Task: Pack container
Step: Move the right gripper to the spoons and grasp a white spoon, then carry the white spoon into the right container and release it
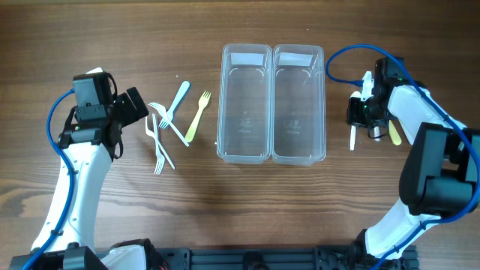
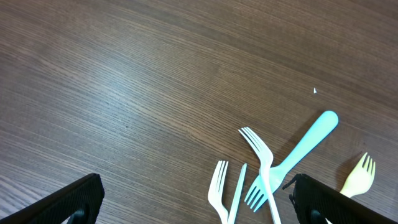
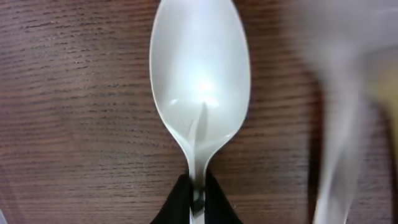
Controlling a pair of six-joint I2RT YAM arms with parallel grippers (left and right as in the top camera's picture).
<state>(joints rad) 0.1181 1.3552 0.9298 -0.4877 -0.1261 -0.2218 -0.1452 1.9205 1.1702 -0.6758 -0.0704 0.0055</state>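
Note:
Two clear, empty plastic containers stand side by side mid-table, the left one (image 1: 244, 142) and the right one (image 1: 298, 146). My right gripper (image 3: 198, 200) is shut on the neck of a white spoon (image 3: 199, 74), low over the wood; in the overhead view it (image 1: 360, 112) is right of the containers. My left gripper (image 2: 199, 211) is open and empty well above the table beside a pile of forks: three white ones (image 2: 217, 186) (image 2: 261, 152), a blue one (image 2: 301, 149) and a yellow one (image 2: 359, 174). In the overhead view it (image 1: 141, 105) is left of the forks (image 1: 172, 112).
A yellow spoon (image 1: 394, 133) and a white utensil (image 1: 352, 137) lie near my right gripper. A blurred white utensil (image 3: 339, 124) shows right of the held spoon. The forks overlap each other. Bare wood surrounds the containers.

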